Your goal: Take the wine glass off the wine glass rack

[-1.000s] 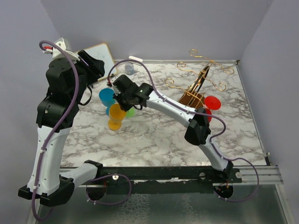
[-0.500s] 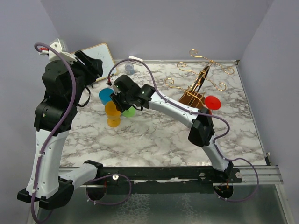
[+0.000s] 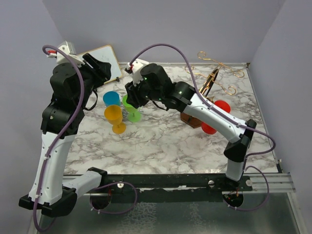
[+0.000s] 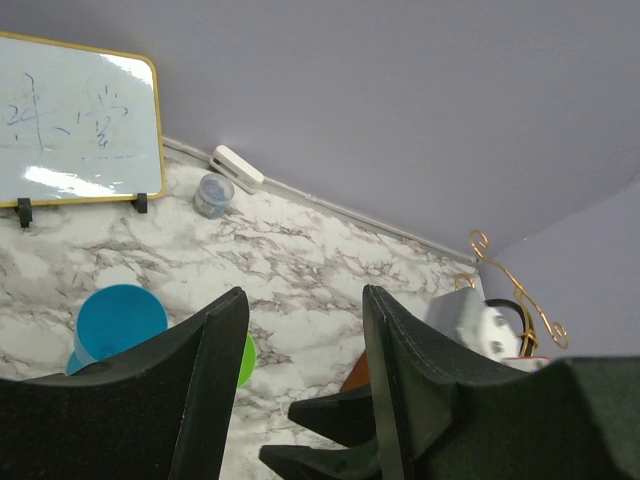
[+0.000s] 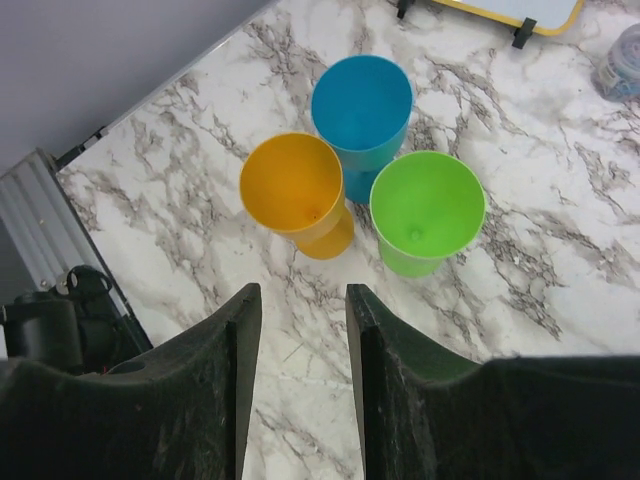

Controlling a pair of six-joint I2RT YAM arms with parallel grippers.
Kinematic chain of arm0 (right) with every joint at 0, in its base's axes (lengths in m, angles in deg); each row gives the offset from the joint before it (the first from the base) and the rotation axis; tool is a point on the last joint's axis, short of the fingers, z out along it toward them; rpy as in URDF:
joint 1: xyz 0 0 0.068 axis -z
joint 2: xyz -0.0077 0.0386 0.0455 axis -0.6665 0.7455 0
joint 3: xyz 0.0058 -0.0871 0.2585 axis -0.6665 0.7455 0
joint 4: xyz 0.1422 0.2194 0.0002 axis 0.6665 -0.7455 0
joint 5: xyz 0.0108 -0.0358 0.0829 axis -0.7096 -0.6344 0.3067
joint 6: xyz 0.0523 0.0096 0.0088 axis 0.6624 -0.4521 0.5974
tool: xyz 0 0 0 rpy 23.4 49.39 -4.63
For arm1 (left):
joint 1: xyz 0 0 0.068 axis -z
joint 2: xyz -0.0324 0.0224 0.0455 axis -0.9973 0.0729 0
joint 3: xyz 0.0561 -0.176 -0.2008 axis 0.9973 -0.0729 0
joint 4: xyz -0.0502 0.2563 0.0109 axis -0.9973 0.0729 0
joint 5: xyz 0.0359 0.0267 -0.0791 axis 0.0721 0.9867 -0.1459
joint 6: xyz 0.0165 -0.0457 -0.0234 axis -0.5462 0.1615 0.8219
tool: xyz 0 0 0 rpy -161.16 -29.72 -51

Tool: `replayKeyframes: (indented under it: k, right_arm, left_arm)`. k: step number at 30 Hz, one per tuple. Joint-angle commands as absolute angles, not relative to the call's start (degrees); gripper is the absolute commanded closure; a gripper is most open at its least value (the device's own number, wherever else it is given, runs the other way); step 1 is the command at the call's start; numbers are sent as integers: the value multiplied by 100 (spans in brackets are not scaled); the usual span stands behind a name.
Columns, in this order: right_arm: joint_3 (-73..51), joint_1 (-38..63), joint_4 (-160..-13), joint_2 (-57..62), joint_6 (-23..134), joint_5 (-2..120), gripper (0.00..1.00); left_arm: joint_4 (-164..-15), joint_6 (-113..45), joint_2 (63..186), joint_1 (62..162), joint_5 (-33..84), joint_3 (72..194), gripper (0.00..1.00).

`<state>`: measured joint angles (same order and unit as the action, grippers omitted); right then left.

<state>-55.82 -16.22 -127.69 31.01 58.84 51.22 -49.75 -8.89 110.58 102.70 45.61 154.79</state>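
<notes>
The gold wire wine glass rack [image 3: 215, 73] stands at the back right on its brown base [image 3: 191, 118]. A red wine glass [image 3: 222, 107] shows at its right side, partly behind my right arm. Orange [image 3: 113, 116], blue [image 3: 111, 98] and green [image 3: 132, 113] wine glasses stand upright together on the marble at the left. My right gripper [image 3: 130, 95] hovers open and empty above them; its wrist view looks down on the orange [image 5: 293, 188], blue [image 5: 362, 95] and green [image 5: 428, 205] glasses. My left gripper [image 3: 103, 72] is open and empty, raised at the back left.
A whiteboard [image 4: 75, 120] leans on the back wall at the left. Beside it are a small jar [image 4: 213, 195] and a white eraser [image 4: 237, 167]. In the left wrist view the rack's gold curls [image 4: 510, 290] show at the right.
My right gripper has opened and let go of the orange glass, which now stands on the table. The right arm has risen and drawn back towards the wall.
</notes>
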Motion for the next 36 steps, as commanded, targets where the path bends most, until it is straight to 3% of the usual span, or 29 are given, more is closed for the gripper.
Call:
replayKeyframes:
  k: [1, 8, 13, 22, 28, 36]
  right_arm:
    - [-5041, -1648, -12715, 2245, 5884, 4947, 60]
    - [-4475, -1632, -12772, 1143, 5256, 3285, 48]
    - [-4940, -855, -13168, 1127, 5091, 2830, 49]
    - [-5769, 2168, -13542, 1067, 6097, 5805, 59]
    - [-4005, 4498, -13473, -191, 6987, 7869, 62]
    - [-1833, 5732, -13153, -1702, 7648, 8631, 58]
  left_arm:
    - [-5506, -863, 11043, 10250, 4056, 15291, 48]
    - [-6223, -888, 11644, 10244, 3237, 15189, 48]
    - [-6706, -854, 12570, 10207, 2113, 15730, 48]
    - [-7628, -350, 13084, 10199, 954, 15468, 49]
    - [-7729, -402, 12819, 10200, 938, 14768, 49]
    - [-7868, -506, 12616, 10202, 734, 14027, 49]
